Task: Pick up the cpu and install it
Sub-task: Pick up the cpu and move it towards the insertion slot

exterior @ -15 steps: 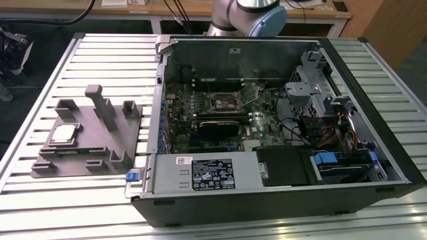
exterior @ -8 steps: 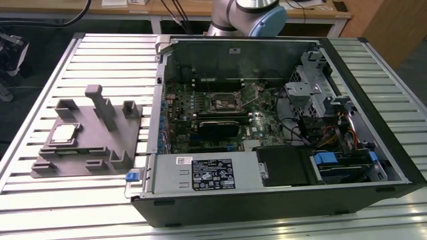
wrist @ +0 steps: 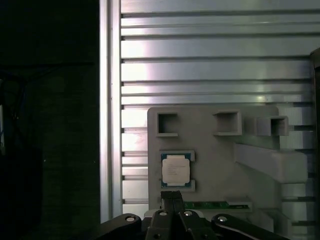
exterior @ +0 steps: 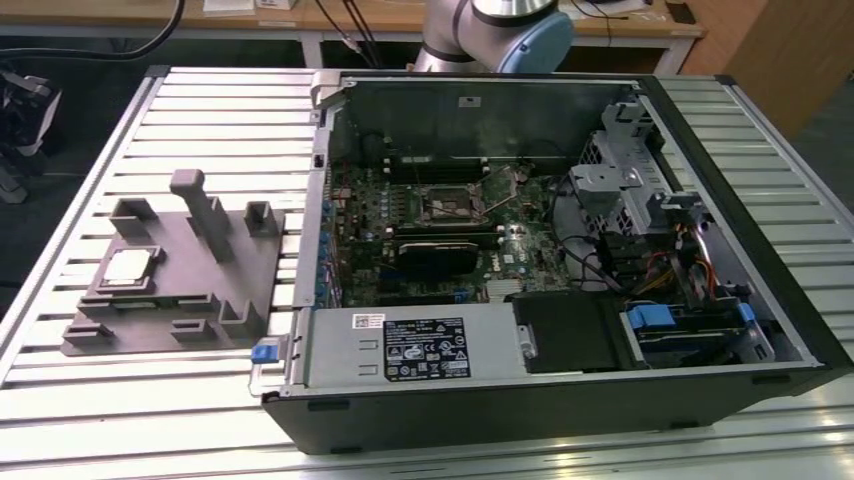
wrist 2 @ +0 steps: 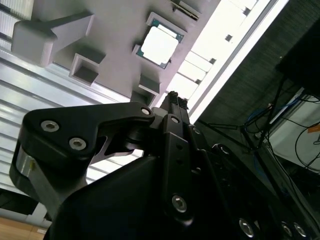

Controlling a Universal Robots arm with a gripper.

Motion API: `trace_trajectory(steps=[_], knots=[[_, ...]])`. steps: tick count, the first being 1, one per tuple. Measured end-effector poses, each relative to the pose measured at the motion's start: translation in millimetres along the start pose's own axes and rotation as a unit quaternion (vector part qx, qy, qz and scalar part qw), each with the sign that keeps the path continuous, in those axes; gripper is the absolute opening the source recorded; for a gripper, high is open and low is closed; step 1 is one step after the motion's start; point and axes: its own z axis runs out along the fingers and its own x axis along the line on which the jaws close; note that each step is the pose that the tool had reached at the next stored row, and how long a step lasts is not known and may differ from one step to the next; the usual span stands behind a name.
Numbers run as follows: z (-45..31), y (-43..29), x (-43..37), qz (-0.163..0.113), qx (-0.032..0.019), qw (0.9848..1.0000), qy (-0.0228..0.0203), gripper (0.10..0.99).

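The cpu (exterior: 128,266) is a small square chip with a silvery top and a thin green edge. It lies flat in a recess of the grey fixture plate (exterior: 174,310) at the exterior view's left. Both wrist views look down on the cpu (wrist: 175,170) (wrist 2: 160,46) from above. My gripper (wrist: 172,196) hangs well over the fixture (wrist: 215,160), its black fingertips (wrist 2: 173,96) pressed together and holding nothing. The tips sit just beside the chip in both wrist views, and height separates them from it. The motherboard's black socket (exterior: 451,205) lies inside the open computer case.
The open computer case (exterior: 561,400) takes up the middle and the exterior view's right, with a power supply (exterior: 427,350) and drive cages (exterior: 627,180). Grey upright blocks (exterior: 200,205) rise from the fixture. The ribbed metal table (exterior: 200,100) runs around both. The arm's base (exterior: 494,30) stands behind the case.
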Motion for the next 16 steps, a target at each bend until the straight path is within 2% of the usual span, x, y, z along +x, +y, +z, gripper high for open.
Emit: trace_trajectory(steps=[16], knots=[[15.9, -0.5, -5.1, -0.001, 0.0, 1.0, -0.0002, 0.106]])
